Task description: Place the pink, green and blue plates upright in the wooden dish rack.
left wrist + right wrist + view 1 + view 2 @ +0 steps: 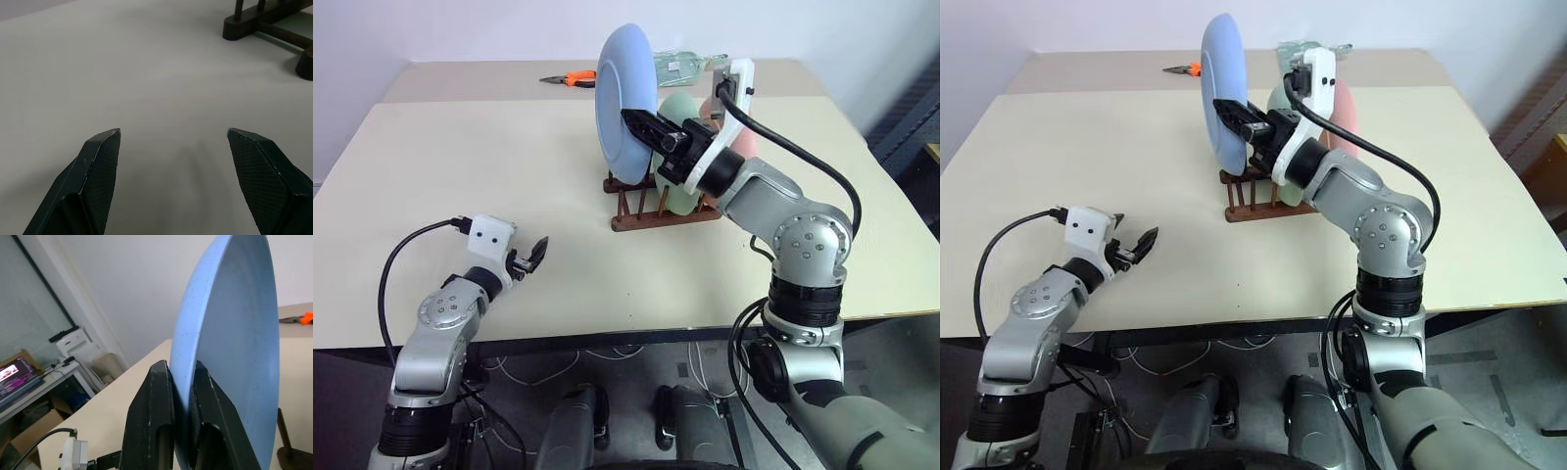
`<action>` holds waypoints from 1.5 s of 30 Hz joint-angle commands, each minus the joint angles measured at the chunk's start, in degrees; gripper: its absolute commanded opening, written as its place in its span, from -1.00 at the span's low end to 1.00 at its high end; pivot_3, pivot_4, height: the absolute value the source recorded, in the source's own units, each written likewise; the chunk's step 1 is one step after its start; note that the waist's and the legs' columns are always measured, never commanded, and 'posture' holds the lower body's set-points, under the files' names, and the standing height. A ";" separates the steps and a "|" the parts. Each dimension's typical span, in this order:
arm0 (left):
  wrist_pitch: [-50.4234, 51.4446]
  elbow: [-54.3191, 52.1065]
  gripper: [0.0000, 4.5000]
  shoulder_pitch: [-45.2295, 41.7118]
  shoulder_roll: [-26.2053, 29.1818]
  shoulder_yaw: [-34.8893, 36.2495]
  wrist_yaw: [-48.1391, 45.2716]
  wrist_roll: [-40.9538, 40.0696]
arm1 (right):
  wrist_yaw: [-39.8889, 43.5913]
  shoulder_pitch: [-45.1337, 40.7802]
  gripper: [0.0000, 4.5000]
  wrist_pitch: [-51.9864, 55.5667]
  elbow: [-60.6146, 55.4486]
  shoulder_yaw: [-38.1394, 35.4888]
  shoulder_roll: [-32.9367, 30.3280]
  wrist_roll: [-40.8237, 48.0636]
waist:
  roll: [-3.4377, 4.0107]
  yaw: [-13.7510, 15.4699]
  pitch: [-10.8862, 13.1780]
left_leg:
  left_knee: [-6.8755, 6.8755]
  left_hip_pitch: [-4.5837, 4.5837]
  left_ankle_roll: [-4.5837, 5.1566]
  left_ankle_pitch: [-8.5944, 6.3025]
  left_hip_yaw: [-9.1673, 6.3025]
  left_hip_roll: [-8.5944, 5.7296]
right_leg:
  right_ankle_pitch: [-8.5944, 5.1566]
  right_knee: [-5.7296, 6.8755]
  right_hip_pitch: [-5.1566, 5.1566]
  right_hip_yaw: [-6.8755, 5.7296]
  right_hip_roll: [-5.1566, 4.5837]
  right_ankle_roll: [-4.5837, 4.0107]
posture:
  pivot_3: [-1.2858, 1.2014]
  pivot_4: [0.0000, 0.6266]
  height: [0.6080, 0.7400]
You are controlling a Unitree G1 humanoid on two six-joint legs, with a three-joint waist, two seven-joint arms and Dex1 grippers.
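My right gripper (628, 117) is shut on the rim of the blue plate (622, 98) and holds it upright on edge. The plate's lower rim hangs at the pegs on the left end of the wooden dish rack (656, 217); I cannot tell whether it rests there. Behind it the green plate (679, 110) stands upright in the rack, and the pink plate (1346, 122) stands behind that, partly hidden by my right arm. My left gripper (533, 257) is open and holds nothing, low over the bare table to the rack's near left, with a rack corner (244, 27) ahead of it.
Orange-handled pliers (570, 78) and a clear glass bottle (685, 64) lie on the far table behind the rack. The cream table (509, 166) spreads wide to the left of the rack, and its front edge runs just behind my left wrist.
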 commanded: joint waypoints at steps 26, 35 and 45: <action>-1.93 -2.79 0.60 -0.44 -1.42 -2.82 -0.81 1.08 | 19.61 3.50 0.59 -21.30 -9.14 18.77 -25.24 -30.16 | 0.01 0.25 0.01 | 0.09 -0.01 0.06 -0.03 -0.01 0.01 | -0.04 -0.02 0.02 0.02 0.02 0.05 | 0.03 -0.52 1.00; -3.95 1.83 0.60 -2.80 -0.25 -3.74 -3.18 1.93 | 36.10 24.05 0.59 -18.58 -7.11 -14.00 -42.87 -18.60 | -0.06 2.01 -0.02 | 0.23 0.00 0.24 -0.14 -0.06 0.03 | -0.03 -0.18 0.24 -0.09 -0.19 0.07 | 0.03 -0.52 1.00; -7.44 8.09 0.60 -5.33 3.11 -3.68 -7.92 2.60 | 37.80 39.77 0.59 -30.41 6.80 -15.21 -41.63 -28.12 | 0.18 1.23 -0.06 | 0.30 0.08 0.29 -0.17 0.04 0.06 | -0.03 -0.09 0.25 0.02 -0.15 0.07 | 0.03 -0.52 1.00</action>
